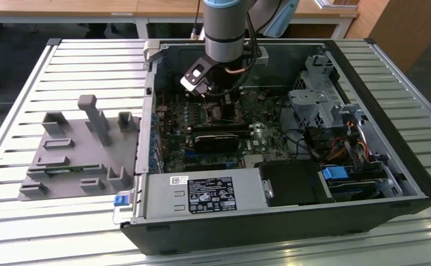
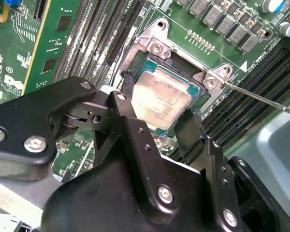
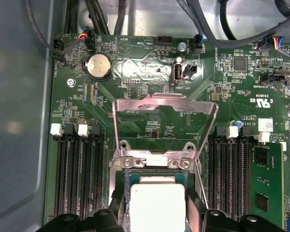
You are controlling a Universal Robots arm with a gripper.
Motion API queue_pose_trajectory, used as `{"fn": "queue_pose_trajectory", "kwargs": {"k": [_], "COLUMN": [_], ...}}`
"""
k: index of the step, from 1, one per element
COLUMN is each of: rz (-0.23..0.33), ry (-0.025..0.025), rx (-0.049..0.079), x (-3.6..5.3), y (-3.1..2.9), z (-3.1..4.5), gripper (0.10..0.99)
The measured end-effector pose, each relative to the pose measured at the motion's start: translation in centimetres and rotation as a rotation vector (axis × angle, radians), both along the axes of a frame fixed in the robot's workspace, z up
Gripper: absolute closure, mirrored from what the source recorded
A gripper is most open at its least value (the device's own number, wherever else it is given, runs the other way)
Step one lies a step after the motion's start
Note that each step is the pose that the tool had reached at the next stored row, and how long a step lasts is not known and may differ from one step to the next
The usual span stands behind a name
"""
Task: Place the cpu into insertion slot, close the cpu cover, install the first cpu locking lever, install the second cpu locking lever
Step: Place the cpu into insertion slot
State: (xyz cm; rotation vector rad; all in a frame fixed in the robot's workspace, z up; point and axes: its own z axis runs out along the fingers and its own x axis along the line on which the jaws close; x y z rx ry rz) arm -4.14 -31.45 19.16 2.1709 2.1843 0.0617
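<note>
In both wrist views my gripper (image 2: pixel 159 104) (image 3: pixel 157 215) hovers low over the insertion slot (image 2: pixel 157 48) (image 3: pixel 154 162) on the green motherboard. Its two black fingers (image 2: pixel 127 84) are open on opposite sides of the cpu (image 2: pixel 162 92) (image 3: pixel 157 200), a silvery square chip lying in or just above the socket's opening. The cpu cover (image 3: pixel 118 125) is a thin silvery frame, flipped up and open beyond the socket. A thin wire locking lever (image 2: pixel 263 100) sticks out from one socket corner. In the exterior view the arm (image 1: pixel 223 33) reaches down into the open computer case (image 1: pixel 275 221).
Black memory slots (image 3: pixel 79 179) (image 3: pixel 229 174) flank the socket on both sides. A long black block (image 1: pixel 217 138), a drive cage (image 1: pixel 319 105) and a power supply (image 1: pixel 200 195) crowd the case. A grey fixture (image 1: pixel 75 149) stands on the slatted table at the exterior view's left.
</note>
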Motion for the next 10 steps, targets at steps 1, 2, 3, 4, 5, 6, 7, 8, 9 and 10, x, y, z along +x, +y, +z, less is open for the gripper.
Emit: {"fn": "queue_pose_trajectory", "kwargs": {"k": [1,2,3,4,5,6,7,8,9,10], "rz": [0.000,0.000,0.000,0.000,-0.001,-0.001,-0.001,-0.001,-0.001,-0.001], "ry": [0.0000,0.0001,0.0002,0.0001,0.0001,0.0002,0.0002,0.0002,0.0001,0.0001], "rx": [0.000,0.000,0.000,0.000,0.000,0.000,0.000,0.000,0.000,0.000], "x": [0.00,0.00,-0.01,0.00,0.00,-0.01,0.00,-0.01,-0.01,-0.01], "y": [0.03,0.06,0.10,0.13,0.17,0.19,0.19,0.19,0.20,0.20], "z": [0.00,0.01,0.01,0.01,0.01,0.01,0.01,0.01,0.01,0.02], "gripper": [0.467,0.467,0.467,0.467,0.467,0.467,0.467,0.467,0.467,0.467]}}
